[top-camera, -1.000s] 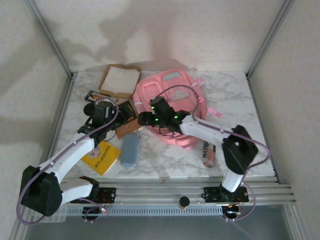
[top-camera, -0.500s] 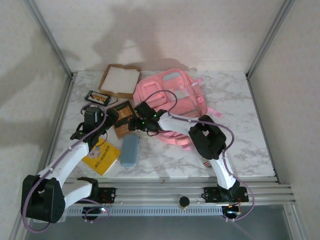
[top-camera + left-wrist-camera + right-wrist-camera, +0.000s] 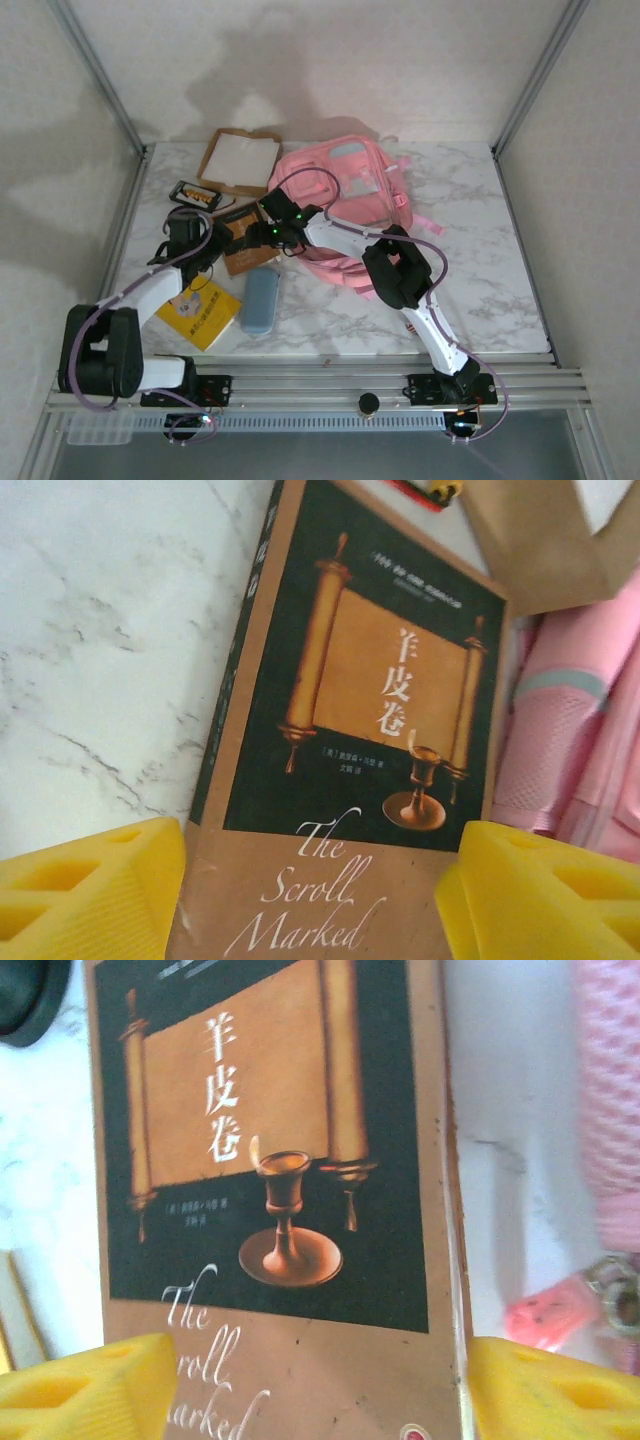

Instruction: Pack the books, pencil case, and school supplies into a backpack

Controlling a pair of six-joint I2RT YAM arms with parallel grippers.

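at the far left of the overhead view the left gripper [image 3: 192,238] hangs low over the marble table [image 3: 480,250], just left of the dark brown book [image 3: 247,240]. its yellow fingers [image 3: 90,890] are spread wide, one on each side of the book's near end in its wrist view, and i cannot tell whether they touch the cover. near the front edge, below that gripper, a yellow book [image 3: 200,312] lies flat. behind the gripper a small black box [image 3: 195,194] with orange contents sits by the table's left edge, and further back lies a shallow cardboard tray [image 3: 240,160] with a white sheet. the dark brown book lies flat and face up between the two grippers; its cover shows an orange scroll and goblet above the words "the scroll marked". just in front of it a blue-grey pencil case [image 3: 260,300] lies lengthwise, beside the yellow book. the right gripper [image 3: 270,232] hovers over the brown book's right side. its yellow fingers [image 3: 560,1390] are also spread, standing narrower than the cover, with nothing pinched between them. to the right the pink backpack [image 3: 350,195] lies flat at the back middle of the table, its edge just beside the brown book, with the right arm reaching across it.
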